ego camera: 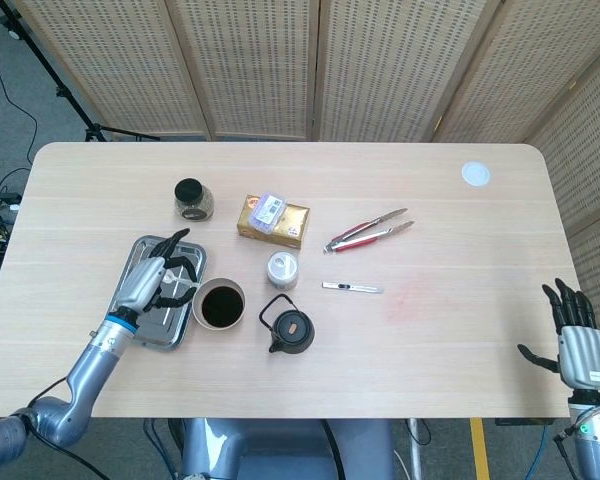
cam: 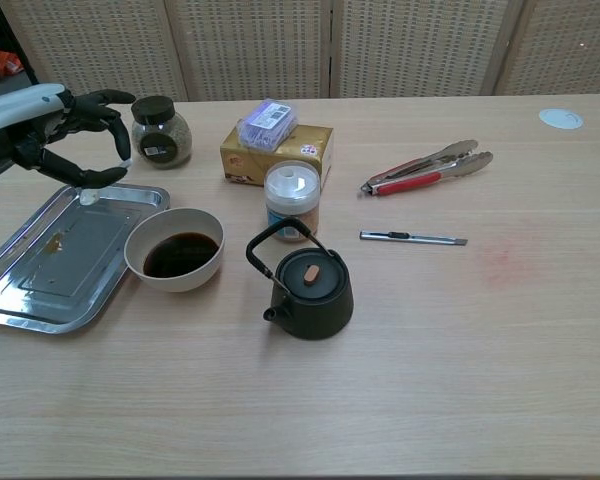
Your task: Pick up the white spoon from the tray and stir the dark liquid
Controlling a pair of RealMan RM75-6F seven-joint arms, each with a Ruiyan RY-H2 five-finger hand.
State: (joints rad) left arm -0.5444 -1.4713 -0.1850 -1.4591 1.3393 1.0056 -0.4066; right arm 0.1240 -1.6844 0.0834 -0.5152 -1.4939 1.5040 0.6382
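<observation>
1. Wooden table carries everything; only the head view shows the right hand at its edge, fingers spread and holding nothing.
2. Steel tray lies just left of the bowl of dark liquid.
3. Left hand hangs above the tray's far end, pinching the white spoon, which only the chest view shows clearly.
</observation>
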